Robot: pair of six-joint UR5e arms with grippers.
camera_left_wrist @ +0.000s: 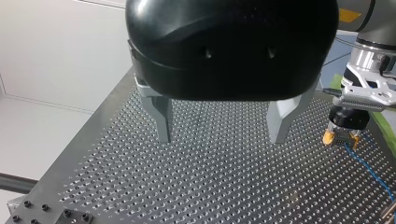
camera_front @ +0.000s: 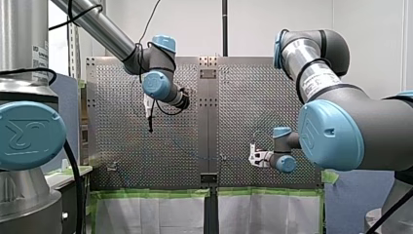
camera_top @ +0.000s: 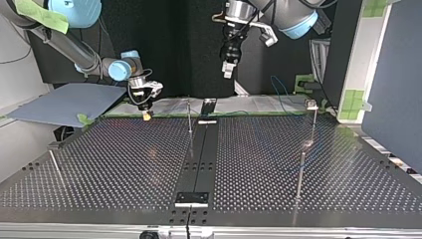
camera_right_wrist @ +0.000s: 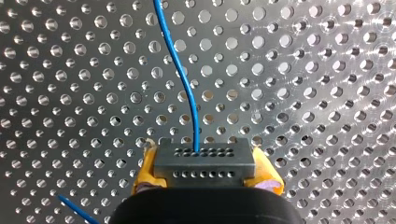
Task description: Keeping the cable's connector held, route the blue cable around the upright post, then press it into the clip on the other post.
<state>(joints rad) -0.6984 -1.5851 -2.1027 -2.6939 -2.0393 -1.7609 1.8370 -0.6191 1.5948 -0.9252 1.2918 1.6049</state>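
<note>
In the front view our right gripper sits low over the perforated table at the right. The blue cable is only a faint line running left from it. Our left gripper hangs at the left, well apart from the cable.

In the top view a thin post stands at the far middle and a block-topped post at the far right; we take the block for the clip. Loose cable curls near that far right edge.

In the left wrist view our own metal fingers are spread wide with nothing between them.

In the right wrist view the yellow pads are clamped on the dark connector, and the cable leaves its face in a slack wave.

We judge the slack to be the main risk: swept around the thin post, the cable could ride up over its top. If it snags on a hole or on the clip instead, the pull could twist the connector out of the pads. The cable is also thin, so our left gripper could close beside it.

The table is shiny metal, densely holed, with a dark centre strip. Green tape edges it, and white walls stand behind.
</note>
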